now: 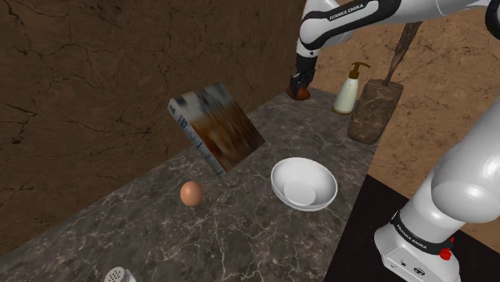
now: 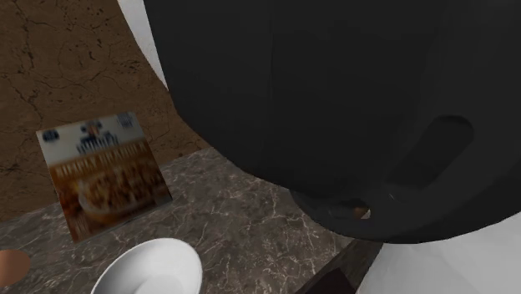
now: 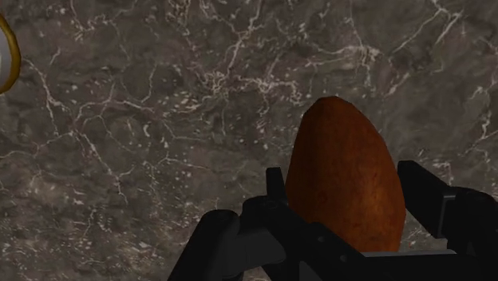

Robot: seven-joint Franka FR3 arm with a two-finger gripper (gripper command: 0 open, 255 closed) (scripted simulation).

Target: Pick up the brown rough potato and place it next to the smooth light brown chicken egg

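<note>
Pinched between the two black fingers of the tool (image 3: 345, 187), the rough brown potato (image 3: 339, 136) stands on end over the dark marbled tabletop (image 3: 160, 120); whether it touches the surface I cannot tell. In the shoulder view, tool and potato sit at the tabletop's far end, near a pump bottle (image 1: 349, 88) and a stone-like jar (image 1: 371, 112). The light brown egg (image 1: 191, 193) lies well apart, toward the near end, with a tilted box (image 1: 216, 128) between.
</note>
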